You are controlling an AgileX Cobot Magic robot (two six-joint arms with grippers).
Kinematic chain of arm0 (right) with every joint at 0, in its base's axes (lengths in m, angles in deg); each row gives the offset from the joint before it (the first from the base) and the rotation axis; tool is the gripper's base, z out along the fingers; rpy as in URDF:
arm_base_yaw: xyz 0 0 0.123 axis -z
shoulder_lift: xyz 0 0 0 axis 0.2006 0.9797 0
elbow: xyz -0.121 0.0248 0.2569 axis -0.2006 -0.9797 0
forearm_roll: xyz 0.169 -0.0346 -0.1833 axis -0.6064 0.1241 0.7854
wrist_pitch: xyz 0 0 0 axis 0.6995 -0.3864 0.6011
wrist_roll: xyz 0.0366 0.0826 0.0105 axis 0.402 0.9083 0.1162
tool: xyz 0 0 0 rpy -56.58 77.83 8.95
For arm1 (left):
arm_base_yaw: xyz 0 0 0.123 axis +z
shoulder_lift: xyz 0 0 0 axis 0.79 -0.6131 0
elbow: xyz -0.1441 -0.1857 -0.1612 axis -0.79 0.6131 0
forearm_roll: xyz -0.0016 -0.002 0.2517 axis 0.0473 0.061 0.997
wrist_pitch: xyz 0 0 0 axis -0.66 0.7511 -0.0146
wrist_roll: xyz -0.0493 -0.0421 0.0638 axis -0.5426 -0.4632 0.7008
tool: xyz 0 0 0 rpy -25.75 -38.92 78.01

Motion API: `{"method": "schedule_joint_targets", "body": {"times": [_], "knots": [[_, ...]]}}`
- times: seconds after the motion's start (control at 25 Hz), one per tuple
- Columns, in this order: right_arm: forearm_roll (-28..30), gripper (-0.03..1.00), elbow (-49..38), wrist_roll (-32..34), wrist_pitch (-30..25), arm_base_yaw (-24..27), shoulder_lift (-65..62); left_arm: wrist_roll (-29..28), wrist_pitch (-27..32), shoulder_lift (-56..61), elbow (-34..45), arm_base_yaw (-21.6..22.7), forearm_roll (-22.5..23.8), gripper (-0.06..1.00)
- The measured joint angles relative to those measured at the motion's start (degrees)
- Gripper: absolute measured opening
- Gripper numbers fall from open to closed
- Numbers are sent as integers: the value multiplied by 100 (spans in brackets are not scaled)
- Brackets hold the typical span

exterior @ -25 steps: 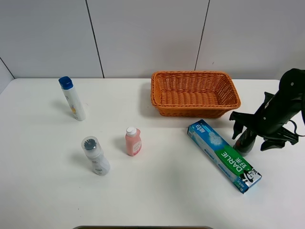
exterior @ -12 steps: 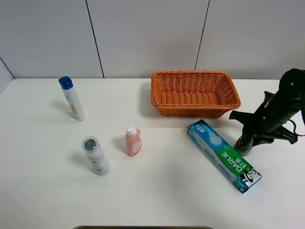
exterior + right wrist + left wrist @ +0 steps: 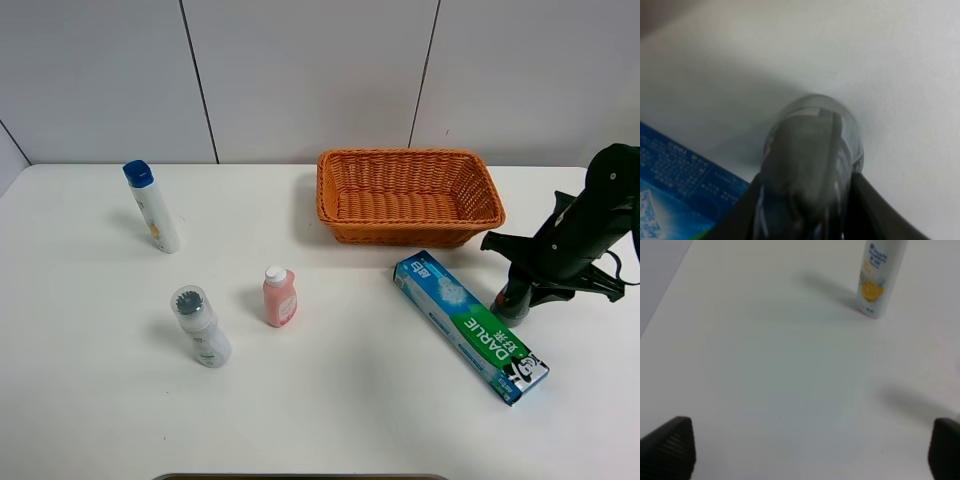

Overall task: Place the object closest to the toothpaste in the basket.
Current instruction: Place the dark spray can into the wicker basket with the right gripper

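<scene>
Where the right fingers [image 3: 875, 215] press against both sides of the dark bottle [image 3: 812, 160], they hide its upper half from the high camera, and no label can be read. Its top is dark, and its clear rounded base stands on the worktop [image 3: 330, 400]. Just beside them lies the toothpaste box [image 3: 470, 327]. Farther off, the wicker basket [image 3: 400, 232] shows only its own weave inside. Well apart, the left fingers [image 3: 670, 447] gape wide, holding nothing.
</scene>
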Motion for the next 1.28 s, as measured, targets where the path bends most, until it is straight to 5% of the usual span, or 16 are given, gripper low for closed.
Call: {"method": "schedule_joint_targets", "body": {"times": [0.76, 1.28], "knots": [[436, 36, -5, -62, -306, -20, -1325, 0, 0, 0, 0, 0, 0, 94], [860, 36, -5, -290, -310, -731, -2443, 0, 0, 0, 0, 0, 0, 94]]}}
